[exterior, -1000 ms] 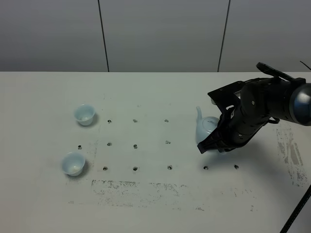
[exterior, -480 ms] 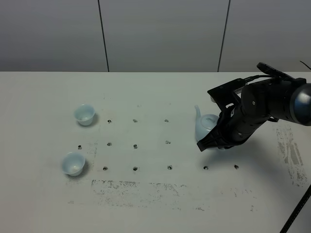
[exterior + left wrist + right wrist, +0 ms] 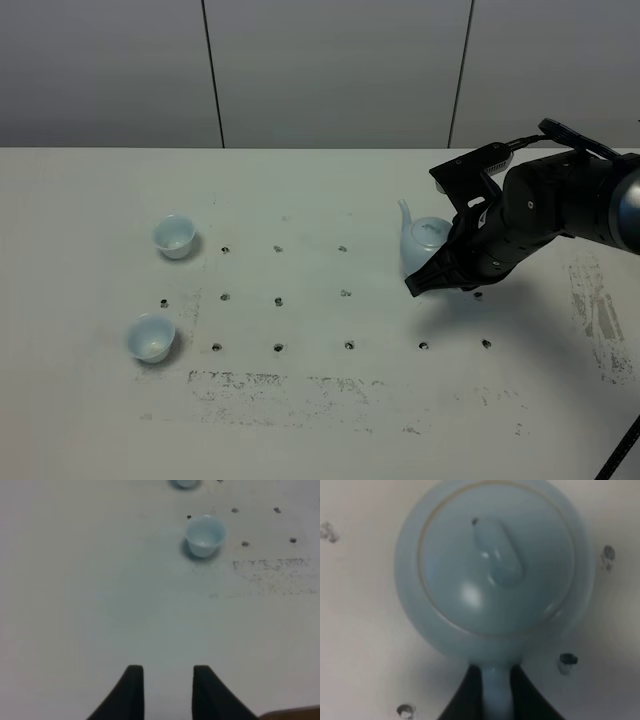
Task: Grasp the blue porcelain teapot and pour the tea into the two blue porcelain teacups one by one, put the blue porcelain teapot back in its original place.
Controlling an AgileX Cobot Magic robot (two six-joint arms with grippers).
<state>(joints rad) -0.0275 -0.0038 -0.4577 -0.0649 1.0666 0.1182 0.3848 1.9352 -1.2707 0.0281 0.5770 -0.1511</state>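
Note:
The blue porcelain teapot hangs just above the table at the right, spout pointing left. My right gripper is shut on its loop handle from the right side. From the right wrist, the knobbed lid and round body of the teapot fill the view, and the dark fingertips of the right gripper pinch the handle. Two blue porcelain teacups stand at the left, the far cup and the near cup. My left gripper is open over bare table, well short of the near cup.
The white table carries a grid of small dark holes between cups and teapot. Scuffed grey marks run along the front and at the right. A grey panelled wall stands behind.
The right arm has raised the teapot off the table and drawn it slightly away from the front edge. Cups and left gripper have not moved.

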